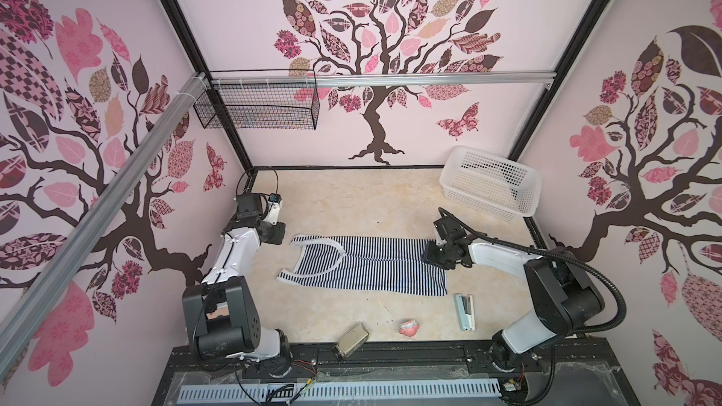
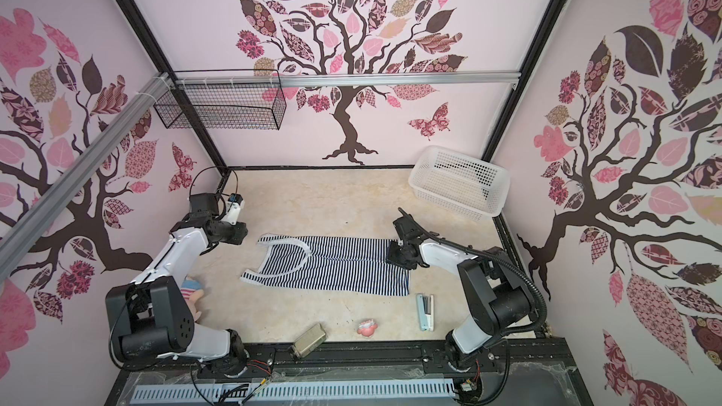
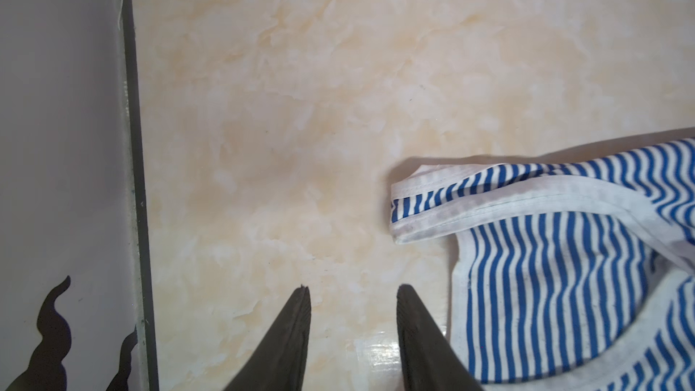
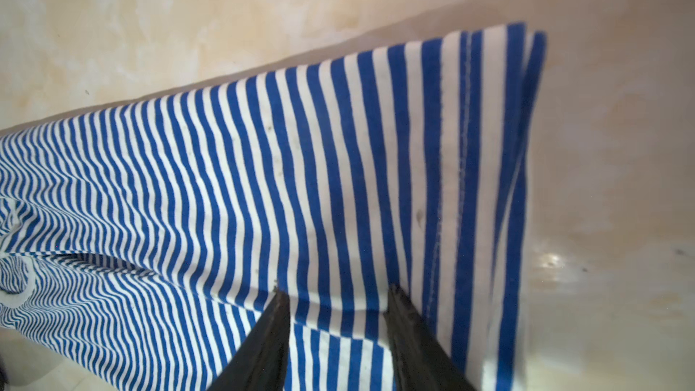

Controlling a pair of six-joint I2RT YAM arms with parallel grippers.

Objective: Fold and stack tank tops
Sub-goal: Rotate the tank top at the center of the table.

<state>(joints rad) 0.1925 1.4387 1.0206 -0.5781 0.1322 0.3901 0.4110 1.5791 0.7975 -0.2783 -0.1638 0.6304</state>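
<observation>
One navy-and-white striped tank top [image 1: 363,267] [image 2: 332,267] lies flat on the marbled table in both top views, straps toward the left arm and hem toward the right arm. My left gripper [image 3: 353,289] is open over bare table, just beside the white-trimmed strap end [image 3: 432,216], with nothing between its fingers. It sits at the top's far left corner [image 1: 275,233]. My right gripper [image 4: 336,289] hovers at the hem corner [image 1: 433,257] with its jaws apart. Striped cloth with a folded edge lies under and between the fingers, unpinched.
A white perforated basket [image 1: 488,205] stands at the back right. Near the front edge are a stapler [image 1: 465,311], a small pink toy [image 1: 409,328] and a metallic tin [image 1: 351,339]. A plush doll [image 2: 191,290] lies behind the left arm. A wire basket [image 1: 258,111] hangs on the back rail.
</observation>
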